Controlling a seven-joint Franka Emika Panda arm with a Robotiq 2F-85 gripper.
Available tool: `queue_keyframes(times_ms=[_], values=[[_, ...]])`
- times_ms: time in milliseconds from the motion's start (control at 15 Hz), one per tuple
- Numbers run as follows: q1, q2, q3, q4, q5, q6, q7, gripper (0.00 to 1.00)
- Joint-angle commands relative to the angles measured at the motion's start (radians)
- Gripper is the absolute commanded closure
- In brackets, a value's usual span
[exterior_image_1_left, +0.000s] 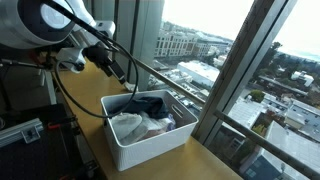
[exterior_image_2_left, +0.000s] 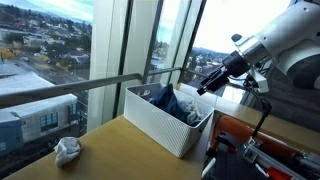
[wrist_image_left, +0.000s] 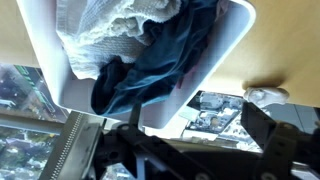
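Observation:
A white rectangular bin stands on a wooden ledge by the window. It holds a dark blue garment and a white towel. My gripper hangs just above and beside the bin's end, apart from the cloth. In the wrist view the gripper is open: its dark fingers stand wide, with the bin's white edge and the city outside showing between them. The cloth in the bin fills the top of that view.
A crumpled pale cloth lies on the wooden ledge away from the bin. A metal window rail and a slanted frame run close behind. Black cables hang under the arm.

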Motion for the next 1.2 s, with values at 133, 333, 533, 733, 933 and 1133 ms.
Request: queue_keyframes(times_ms=[133,333,533,733,933,1133], values=[[0.091,0.067,0.115,0.113,0.025,-0.013,0.043,0.0],[0.148,0.186,0.151,0.292,0.098,-0.066,0.043,0.0],[0.189,0.306,0.172,0.481,0.186,-0.151,0.021,0.0],[0.206,0.445,0.187,0.672,0.235,-0.239,0.0,0.0],[0.204,0.597,0.203,0.857,0.303,-0.326,-0.039,0.0],[0.212,0.748,0.226,1.03,0.372,-0.411,-0.064,0.0]])
